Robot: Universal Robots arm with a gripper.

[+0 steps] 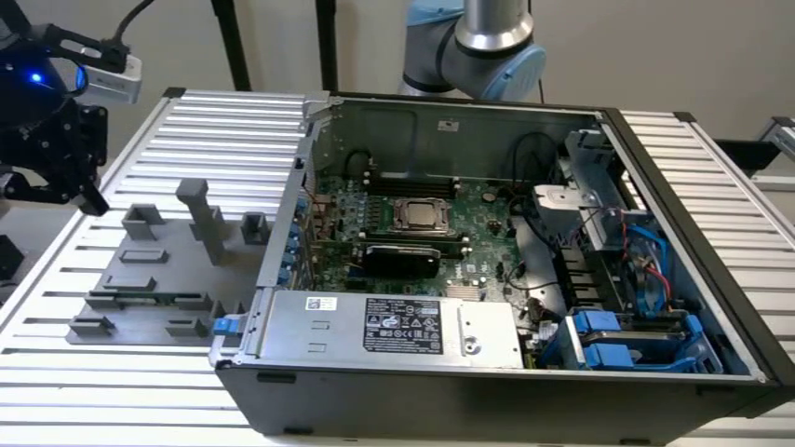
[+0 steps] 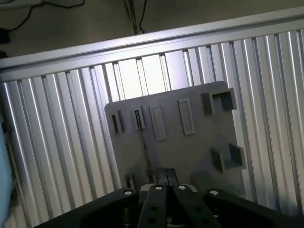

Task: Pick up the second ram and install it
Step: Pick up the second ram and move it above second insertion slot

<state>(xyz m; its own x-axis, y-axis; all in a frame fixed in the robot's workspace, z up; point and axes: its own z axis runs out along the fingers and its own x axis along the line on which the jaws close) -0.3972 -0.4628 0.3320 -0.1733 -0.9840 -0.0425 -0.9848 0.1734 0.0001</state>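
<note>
My gripper, jaws clenched on nothing, hung at eleven o'clock from the grey tray in the exterior view; the second ram sat slotted there.

honestly nothing here is properly readable. the power supply at the front of the pc case has a big black label with white print and a few round marks, and there's a small white sticker beside it, but the lettering's too small to make out.
</note>
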